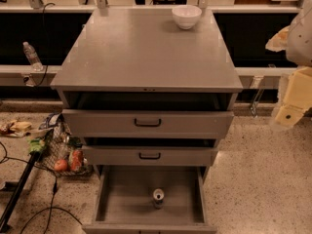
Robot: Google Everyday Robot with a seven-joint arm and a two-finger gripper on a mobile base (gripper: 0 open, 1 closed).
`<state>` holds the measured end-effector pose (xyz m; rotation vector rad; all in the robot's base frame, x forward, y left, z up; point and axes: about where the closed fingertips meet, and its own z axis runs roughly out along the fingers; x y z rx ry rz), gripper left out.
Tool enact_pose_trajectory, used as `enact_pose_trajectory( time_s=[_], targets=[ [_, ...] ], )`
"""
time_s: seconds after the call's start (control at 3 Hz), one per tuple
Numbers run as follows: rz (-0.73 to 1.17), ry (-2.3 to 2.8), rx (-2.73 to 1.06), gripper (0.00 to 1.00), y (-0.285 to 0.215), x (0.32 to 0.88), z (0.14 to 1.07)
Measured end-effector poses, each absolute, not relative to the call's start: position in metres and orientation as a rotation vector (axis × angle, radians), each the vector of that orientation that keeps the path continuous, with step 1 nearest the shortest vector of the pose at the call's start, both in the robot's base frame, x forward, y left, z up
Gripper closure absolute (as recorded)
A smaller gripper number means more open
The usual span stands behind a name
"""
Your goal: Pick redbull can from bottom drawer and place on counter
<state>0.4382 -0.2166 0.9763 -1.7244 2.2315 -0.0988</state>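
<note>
Pale yellow hand (288,115) hovering at right edge, grip state impossible to tell. Best approaching straight down onto slim silver redbull can (158,197), standing upright at lower centre in deep grey bottom drawer (122,201).

A white bowl (186,16), a clear water bottle (32,55), and a wire basket (50,156) of produce on the floor.

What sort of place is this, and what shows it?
Probably a robot test lab: gripper at the right edge, loose cables on the floor, a lone redbull can in the bottom drawer.
</note>
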Motion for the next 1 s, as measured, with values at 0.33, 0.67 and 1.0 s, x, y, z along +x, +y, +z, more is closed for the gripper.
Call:
enact_pose_trajectory(
  time_s=[0.33,0.67,1.0],
  targets=[
    [-0.099,2.231,-1.724,0.0,-0.217,0.438,0.976],
    [0.083,2.194,-1.62,0.09,-0.19,0.444,0.938],
    [0.402,2.152,-1.539,0.0,-0.152,0.433,0.848]
  ],
)
